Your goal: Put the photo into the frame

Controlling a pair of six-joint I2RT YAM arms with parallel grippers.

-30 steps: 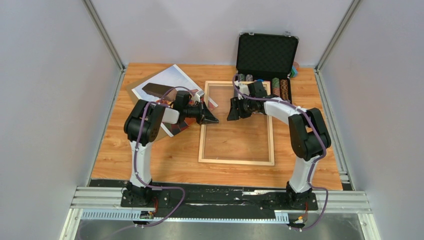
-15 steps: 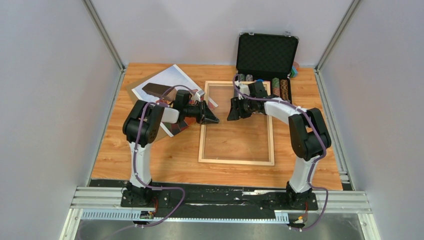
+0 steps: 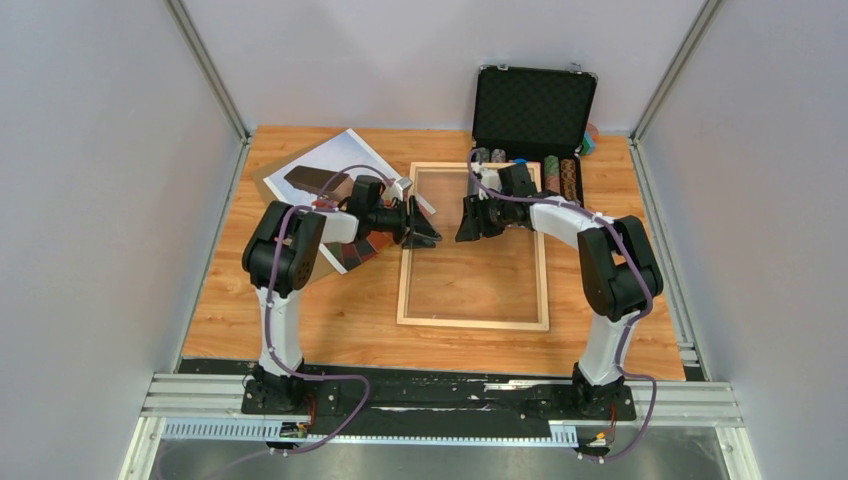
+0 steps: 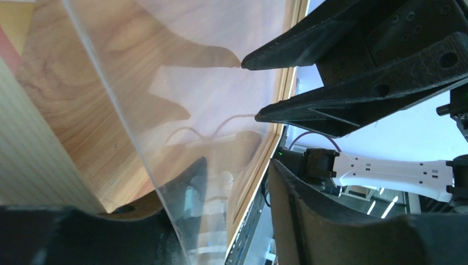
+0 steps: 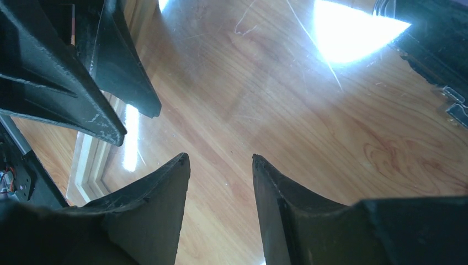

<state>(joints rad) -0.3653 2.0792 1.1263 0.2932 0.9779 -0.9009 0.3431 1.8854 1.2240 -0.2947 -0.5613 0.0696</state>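
The light-wood frame (image 3: pixel 473 245) lies flat mid-table with its clear pane (image 4: pixel 209 83) in it. The photo (image 3: pixel 335 160) lies askew at the back left, partly under my left arm. My left gripper (image 3: pixel 425 232) is at the frame's left rail, open. In the left wrist view the pane's edge runs between its fingers (image 4: pixel 309 215), one finger showing through the glass. My right gripper (image 3: pixel 470 222) faces it from over the pane's upper half, open, with only glass and wood below it (image 5: pixel 219 159). The two grippers' tips are close together (image 4: pixel 249 90).
An open black chip case (image 3: pixel 533 110) with rows of chips stands at the back right, just behind the frame. A brown backing board (image 3: pixel 270 182) peeks out under the photo. Grey walls with metal rails (image 3: pixel 215 80) close in both sides.
My left gripper has gone from shut to open. The right arm and the frame have stayed put.
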